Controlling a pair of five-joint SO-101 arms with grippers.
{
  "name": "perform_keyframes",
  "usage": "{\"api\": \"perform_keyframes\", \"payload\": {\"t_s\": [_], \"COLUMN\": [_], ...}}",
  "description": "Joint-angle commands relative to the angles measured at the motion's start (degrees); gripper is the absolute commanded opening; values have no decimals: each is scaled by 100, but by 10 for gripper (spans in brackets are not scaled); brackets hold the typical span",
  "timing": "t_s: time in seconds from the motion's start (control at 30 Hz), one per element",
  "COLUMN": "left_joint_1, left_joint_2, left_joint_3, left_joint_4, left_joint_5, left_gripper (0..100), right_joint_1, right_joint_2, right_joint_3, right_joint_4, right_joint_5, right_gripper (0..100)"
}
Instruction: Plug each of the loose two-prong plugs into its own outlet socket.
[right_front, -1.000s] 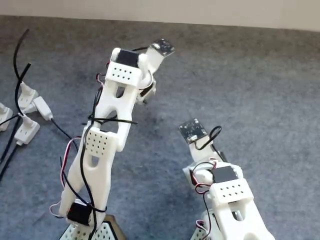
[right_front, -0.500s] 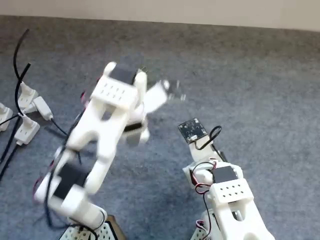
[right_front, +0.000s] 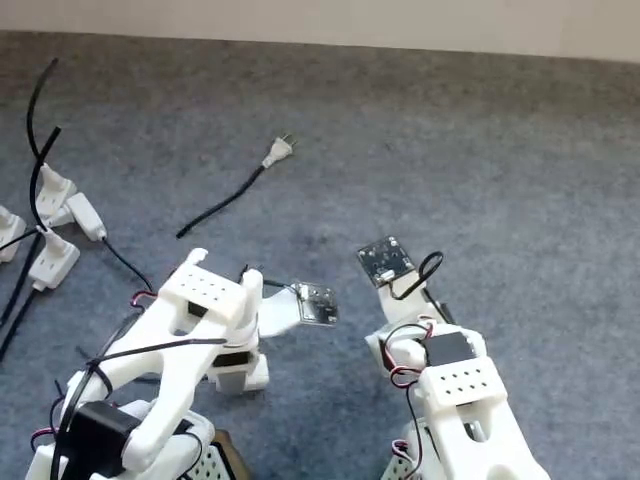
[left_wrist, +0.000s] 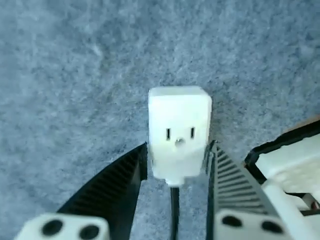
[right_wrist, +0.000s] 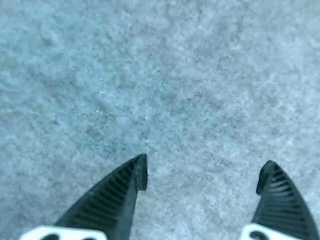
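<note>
My left gripper (left_wrist: 176, 150) is opening around a white outlet socket (left_wrist: 179, 131). The socket's slotted face is turned toward the wrist camera, and its black cord runs down between the fingers. In the high view the left arm (right_front: 195, 330) is folded back at the near left. A loose two-prong plug (right_front: 277, 152) on a black cord lies on the carpet at the far middle. My right gripper (right_wrist: 205, 172) is open over bare grey carpet, and its arm (right_front: 440, 370) sits at the near right.
Several more white sockets (right_front: 52, 190) with black cords (right_front: 35, 110) lie in a cluster at the left edge. The grey carpet (right_front: 500, 180) stretches bare to the right and far side.
The left arm swung back from the far middle to the near left, carrying the socket. That uncovered the loose plug and its cord. The right arm stayed still.
</note>
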Motion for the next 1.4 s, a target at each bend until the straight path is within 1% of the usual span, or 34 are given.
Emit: {"api": "perform_keyframes", "payload": {"t_s": [0.0, 0.3, 0.4, 0.5, 0.7, 0.83, 1.0, 1.07, 1.1, 1.2, 1.3, 1.37], "left_joint_1": [-57, -629, -1007, -1323, -2105, -2598, -3011, -2958, -2879, -2413, -1789, -1358], "left_joint_2": [-145, -127, -127, -127, -127, -119, 356, 444, 426, 242, -31, -145], "left_joint_3": [-163, -637, -708, -901, -1402, -1587, -1631, -1710, -1754, -1815, -1815, -1684], "left_joint_4": [-62, -158, -387, -273, -237, -281, -510, -422, -246, 316, 677, 712], "left_joint_5": [-9, -44, -123, -475, -571, -923, -932, -923, -923, -835, -290, -26], "left_gripper": [191, 184, 182, 182, 182, 182, 182, 182, 182, 182, 182, 182], "right_joint_1": [-48, -48, -48, -48, -48, -48, -48, -48, -48, -57, -57, -57], "right_joint_2": [-40, -40, -40, -40, -40, -40, -40, -40, -40, -40, -40, -40], "right_joint_3": [-40, -40, -40, -40, -40, -40, -40, -40, -40, -40, -40, -40], "right_joint_4": [-84, -84, -84, -84, -84, -75, -75, -75, -75, -75, -75, -75], "right_joint_5": [-26, -26, -26, -26, -26, -26, -26, -26, -26, -26, -26, -26], "right_gripper": [333, 333, 333, 333, 333, 333, 333, 333, 333, 333, 333, 333]}}
